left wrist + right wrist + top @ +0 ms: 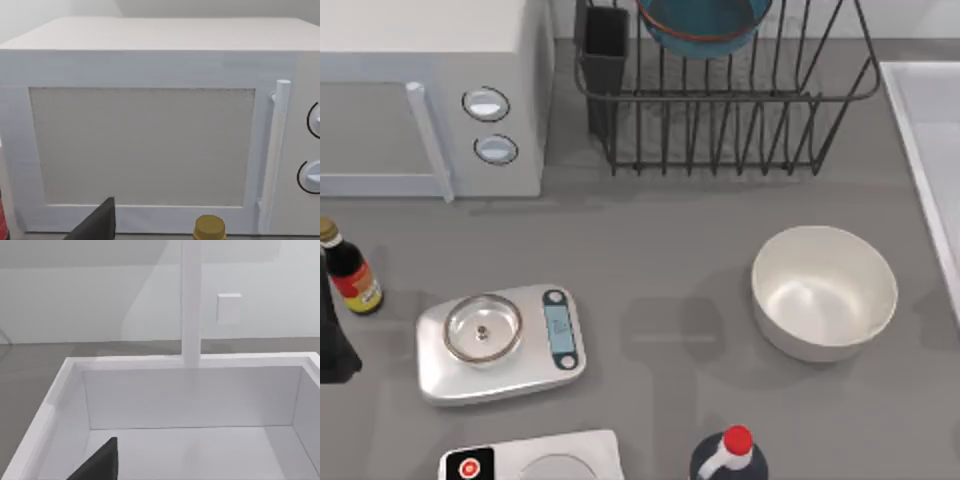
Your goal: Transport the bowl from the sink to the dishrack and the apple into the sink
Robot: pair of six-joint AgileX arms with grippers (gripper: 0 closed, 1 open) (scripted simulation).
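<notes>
Inside dishrack (720, 120) sits bowl (705, 25).

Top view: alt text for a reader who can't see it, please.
The teal bowl sits in the dark wire dishrack at the back, the sink at the right edge. In front stand a white bowl and a kitchen scale, at the back left a microwave.

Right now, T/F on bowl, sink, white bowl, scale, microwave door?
1. The bowl sits in the dishrack. True.
2. The sink holds an apple. False: the basin part in the right wrist view looks bare.
3. The white bowl is stacked on the scale. False: it stands apart on the counter, nearer the sink side.
4. The microwave door is shut. True.
</notes>
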